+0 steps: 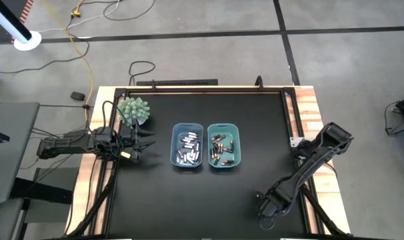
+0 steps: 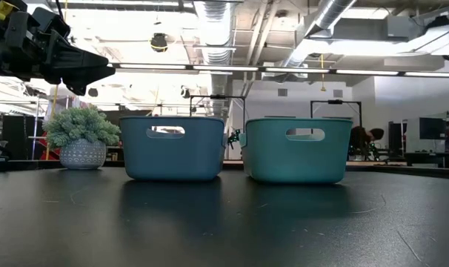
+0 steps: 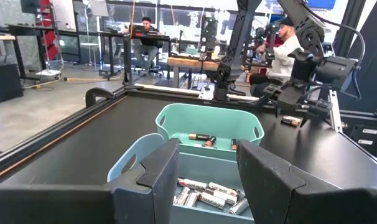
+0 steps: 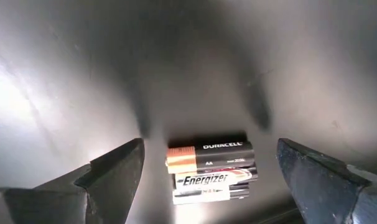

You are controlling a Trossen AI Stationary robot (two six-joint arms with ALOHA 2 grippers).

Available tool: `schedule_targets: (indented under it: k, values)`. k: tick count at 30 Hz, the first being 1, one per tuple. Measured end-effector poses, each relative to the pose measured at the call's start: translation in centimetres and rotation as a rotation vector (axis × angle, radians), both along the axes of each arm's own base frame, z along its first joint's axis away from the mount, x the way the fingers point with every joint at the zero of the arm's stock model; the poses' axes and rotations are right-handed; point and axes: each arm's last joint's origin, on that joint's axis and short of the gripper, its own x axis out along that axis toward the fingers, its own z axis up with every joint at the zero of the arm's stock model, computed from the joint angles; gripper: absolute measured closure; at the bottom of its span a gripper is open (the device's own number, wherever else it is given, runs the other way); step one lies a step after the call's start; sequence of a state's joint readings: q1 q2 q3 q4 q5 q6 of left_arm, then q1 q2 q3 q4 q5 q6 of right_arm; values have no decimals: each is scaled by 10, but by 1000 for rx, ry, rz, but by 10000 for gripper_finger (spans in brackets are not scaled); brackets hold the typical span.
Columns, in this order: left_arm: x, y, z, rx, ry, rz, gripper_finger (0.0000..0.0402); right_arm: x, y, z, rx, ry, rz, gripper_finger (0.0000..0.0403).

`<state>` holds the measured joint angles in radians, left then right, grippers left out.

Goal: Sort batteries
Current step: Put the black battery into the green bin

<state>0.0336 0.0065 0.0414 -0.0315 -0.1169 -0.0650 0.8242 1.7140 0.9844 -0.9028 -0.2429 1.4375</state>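
On the black table near its front right lies a small group of batteries: a dark one with a copper end (image 4: 207, 155), a silvery one (image 4: 207, 179) and another below it. My right gripper (image 4: 209, 146) (image 1: 265, 208) points down over them, open, one finger on each side and clear of them. A blue bin (image 1: 175, 143) holds silvery batteries (image 3: 207, 194). The teal bin (image 1: 239, 143) beside it holds dark copper-ended ones (image 3: 202, 138). My left gripper (image 3: 207, 149) (image 1: 145, 141) waits open and level, above the table left of the blue bin.
A small potted plant (image 1: 133, 110) stands at the far left, just beyond my left gripper. The bins (image 2: 173, 147) sit side by side at the table's middle. A raised rail and wooden border (image 1: 309, 113) edge the table. People sit at desks in the room beyond.
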Motion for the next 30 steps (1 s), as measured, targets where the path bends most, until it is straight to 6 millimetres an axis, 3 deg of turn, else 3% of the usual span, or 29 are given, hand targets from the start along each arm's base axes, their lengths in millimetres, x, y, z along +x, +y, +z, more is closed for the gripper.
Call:
schedule_targets:
  k: [7,24,30]
  values:
    - [0,0,0,-1,-1,0,244,2,4,-10,37,41,30,22]
    - [0,0,0,-2,-1,0,244,2,6,-11,55,48,5,22]
    - [0,0,0,-2,-1,0,244,-1,3,-19,89,65,-34,44]
